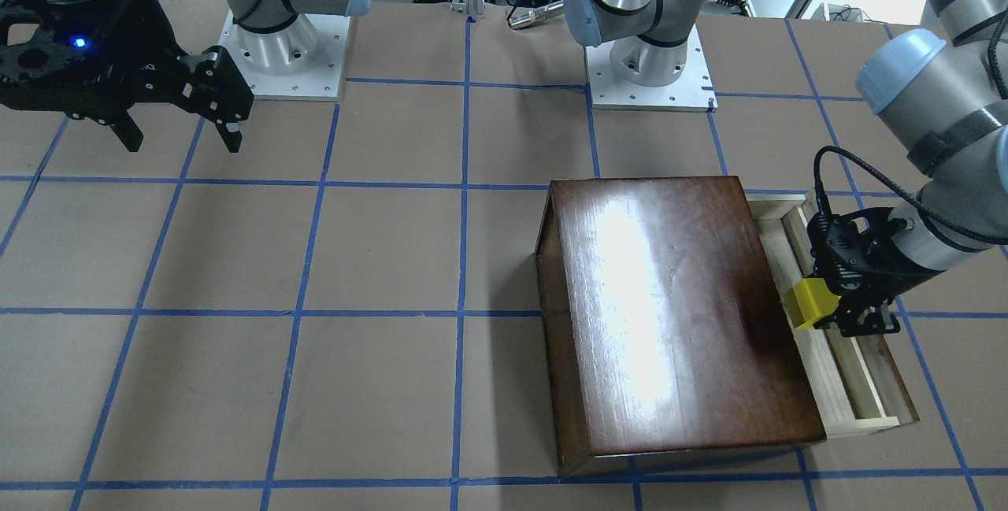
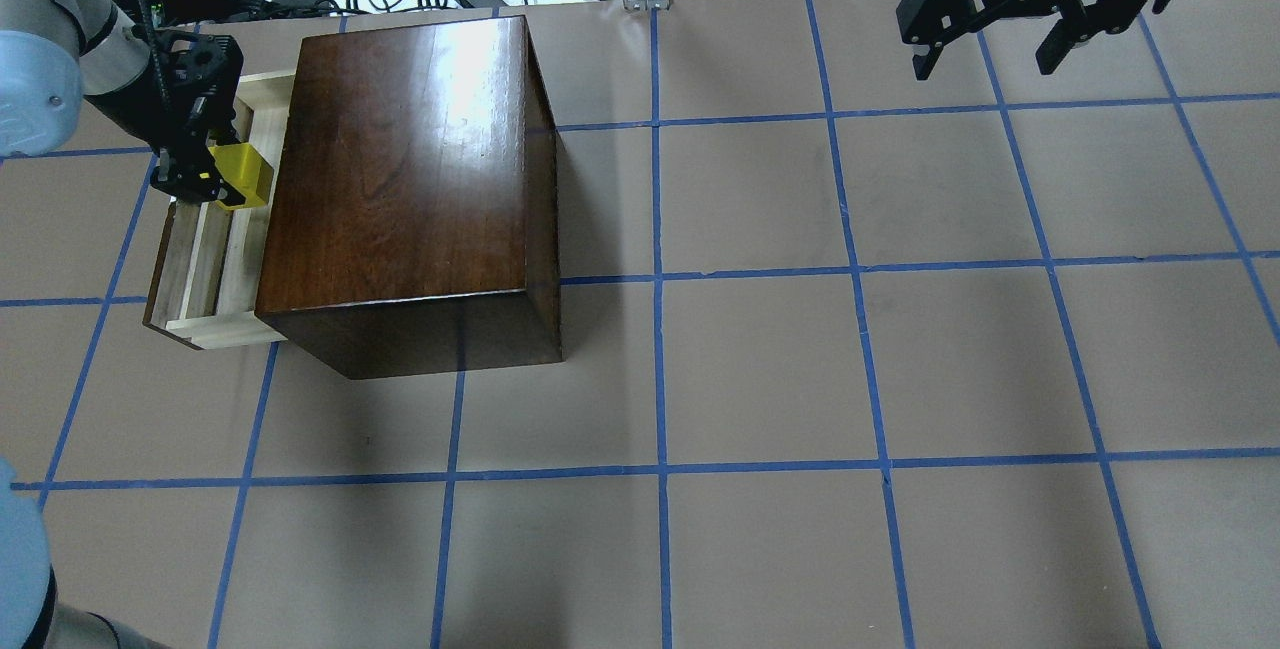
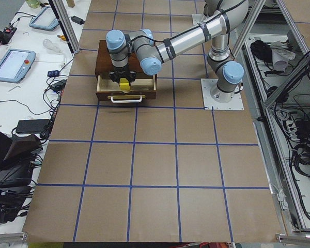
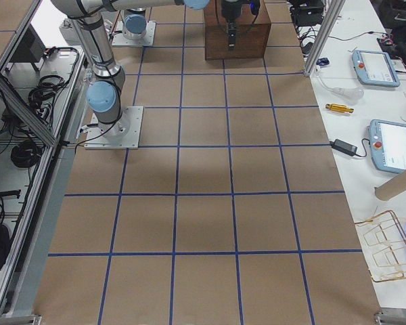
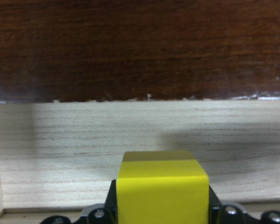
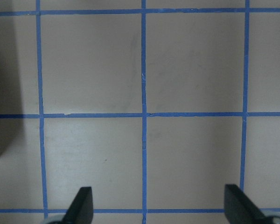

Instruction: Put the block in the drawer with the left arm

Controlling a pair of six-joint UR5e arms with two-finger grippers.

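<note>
One block: was pinched by the left gripper, over the open drawer.
Right gripper: was spread wide, empty, well apart from the wooden box.

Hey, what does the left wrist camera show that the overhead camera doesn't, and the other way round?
Only left wrist: the wood grain of the drawer floor up close, where it runs under the dark edge of the box. Only overhead: the right gripper, open above the table, and the box's whole glossy top. Both: the block clamped in the left gripper over the open drawer.
</note>
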